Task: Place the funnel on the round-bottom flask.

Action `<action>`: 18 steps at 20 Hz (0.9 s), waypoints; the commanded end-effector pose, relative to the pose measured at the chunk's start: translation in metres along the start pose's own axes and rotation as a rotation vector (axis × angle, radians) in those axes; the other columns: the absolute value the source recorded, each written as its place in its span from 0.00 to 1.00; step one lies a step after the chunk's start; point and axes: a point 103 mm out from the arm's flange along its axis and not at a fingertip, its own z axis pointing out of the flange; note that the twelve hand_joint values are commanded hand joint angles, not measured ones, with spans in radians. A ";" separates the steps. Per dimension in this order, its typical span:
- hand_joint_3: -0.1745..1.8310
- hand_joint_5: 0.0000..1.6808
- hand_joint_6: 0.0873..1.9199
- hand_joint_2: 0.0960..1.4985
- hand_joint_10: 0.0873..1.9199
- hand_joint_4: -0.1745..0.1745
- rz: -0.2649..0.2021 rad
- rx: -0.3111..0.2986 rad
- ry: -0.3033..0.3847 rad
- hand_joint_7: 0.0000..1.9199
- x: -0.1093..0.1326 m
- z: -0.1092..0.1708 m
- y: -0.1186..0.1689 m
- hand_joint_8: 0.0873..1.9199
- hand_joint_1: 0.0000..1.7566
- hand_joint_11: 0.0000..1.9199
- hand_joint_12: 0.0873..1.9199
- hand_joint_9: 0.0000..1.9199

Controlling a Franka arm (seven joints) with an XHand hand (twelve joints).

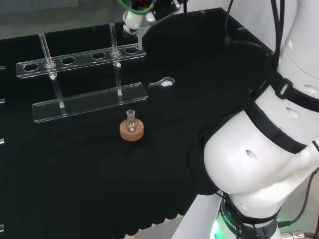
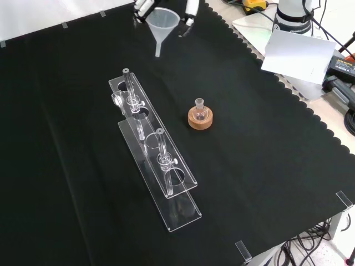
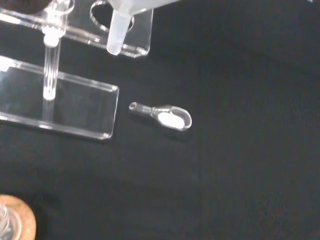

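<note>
Clear funnel [image 2: 161,26] upright, spout down.

my hand [image 2: 145,8] high at bench [image 2: 266,166] far edge | obstacle: tube rack [image 2: 152,147] with upright tubes, left of flask [image 2: 199,109] in front view | spoon [image 1: 163,82] lying near rack end | bare cloth around flask

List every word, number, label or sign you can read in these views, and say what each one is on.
None can be read.
Funnel in the hand: plain, no marks.
Round-bottom flask on its cork ring: no print visible.
Clear test tube rack: no label.
Small clear scoop on the cloth: no marks.
Arm link: green marks near the base in the head view, too small to read.
</note>
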 end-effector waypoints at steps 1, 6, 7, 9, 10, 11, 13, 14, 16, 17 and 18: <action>0.33 0.44 0.32 0.54 0.15 0.40 -0.008 0.025 -0.017 0.41 0.018 0.016 -0.017 0.33 0.45 0.41 0.56 0.64; 0.33 0.44 0.32 0.54 0.15 0.40 -0.014 0.048 -0.013 0.41 0.027 0.032 -0.021 0.33 0.45 0.41 0.56 0.64; 0.33 0.44 0.32 0.54 0.15 0.40 -0.016 0.052 -0.013 0.41 0.029 0.035 -0.021 0.33 0.45 0.41 0.56 0.64; 0.33 0.44 0.32 0.54 0.15 0.40 -0.024 0.060 -0.014 0.41 0.035 0.042 -0.021 0.33 0.44 0.41 0.56 0.64; 0.33 0.44 0.32 0.54 0.15 0.40 -0.029 0.067 -0.011 0.41 0.038 0.045 -0.021 0.33 0.44 0.41 0.56 0.64; 0.33 0.44 0.32 0.54 0.15 0.40 -0.034 0.071 -0.012 0.41 0.041 0.048 -0.021 0.33 0.44 0.41 0.56 0.64; 0.33 0.43 0.32 0.54 0.15 0.40 -0.040 0.077 -0.011 0.41 0.046 0.053 -0.021 0.33 0.44 0.40 0.56 0.64; 0.33 0.43 0.32 0.54 0.15 0.40 -0.043 0.080 -0.011 0.41 0.049 0.055 -0.021 0.33 0.44 0.40 0.56 0.64; 0.33 0.43 0.32 0.54 0.15 0.40 -0.047 0.085 -0.010 0.41 0.054 0.060 -0.021 0.33 0.44 0.40 0.56 0.64; 0.33 0.43 0.32 0.54 0.15 0.40 -0.049 0.089 -0.009 0.41 0.057 0.062 -0.021 0.33 0.44 0.40 0.56 0.64; 0.33 0.43 0.32 0.54 0.15 0.40 -0.052 0.093 -0.009 0.41 0.059 0.065 -0.021 0.33 0.44 0.40 0.56 0.64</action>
